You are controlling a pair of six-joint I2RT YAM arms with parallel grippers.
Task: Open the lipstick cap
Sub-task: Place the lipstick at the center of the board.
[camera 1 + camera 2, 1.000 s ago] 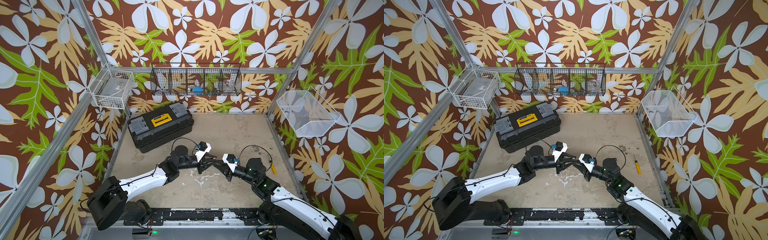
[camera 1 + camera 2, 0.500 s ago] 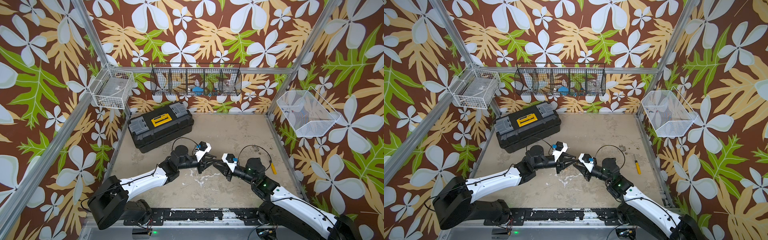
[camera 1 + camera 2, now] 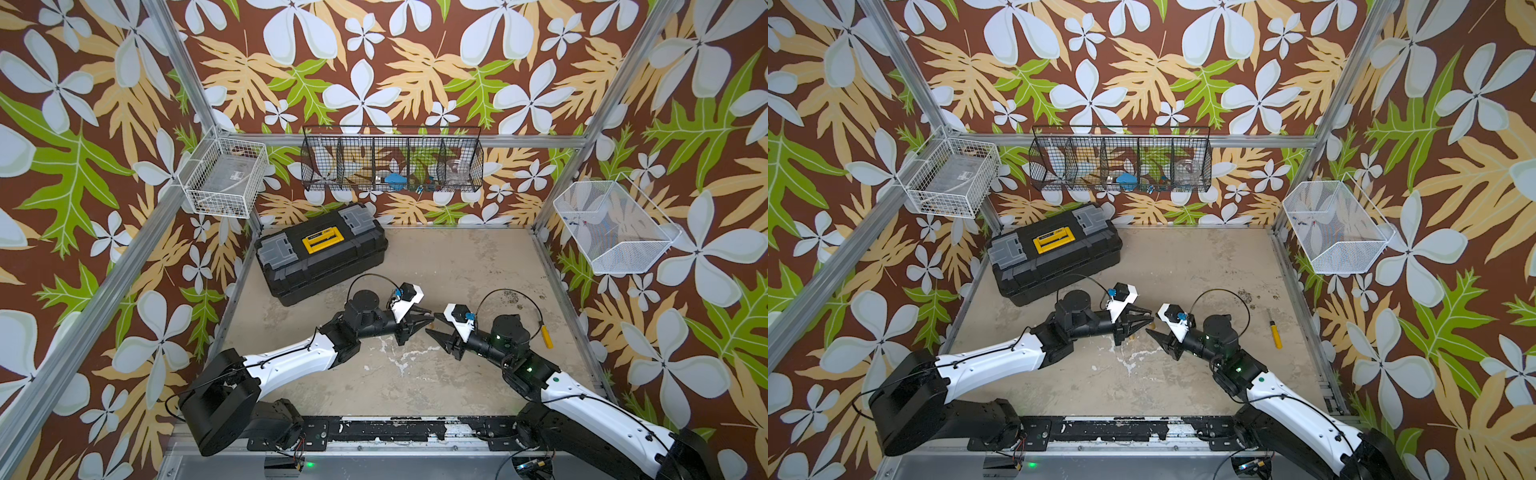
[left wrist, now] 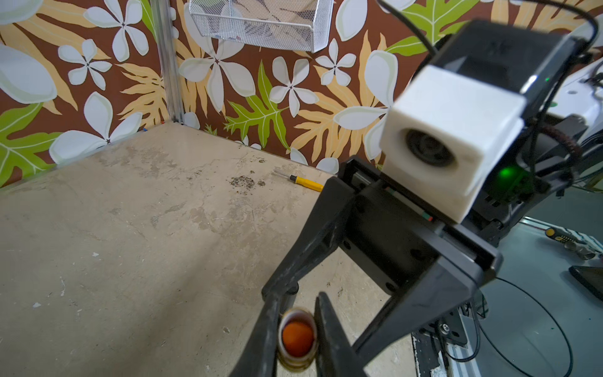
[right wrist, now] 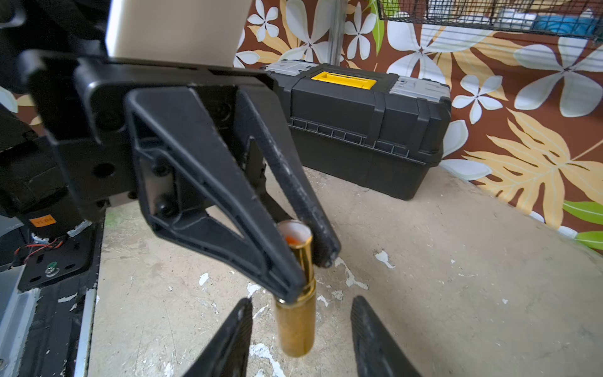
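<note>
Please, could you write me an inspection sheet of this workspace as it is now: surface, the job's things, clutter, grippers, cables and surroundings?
Surface: beige table, scuffed, with white chipped patches and dark specks.
Job's things: gold lipstick; its open end shows the orange stick; cap not found in any view.
Clutter: black toolbox, closed; yellow screwdriver lying near the right wall.
Grippers: left gripper shut on the lipstick; right gripper open, its fingers either side of the tube, not touching.
Cables: left wrist cable and right wrist cable, black loops clear of the fingers.
Surroundings: white wire basket, black mesh rack, white mesh basket, on floral walls.
</note>
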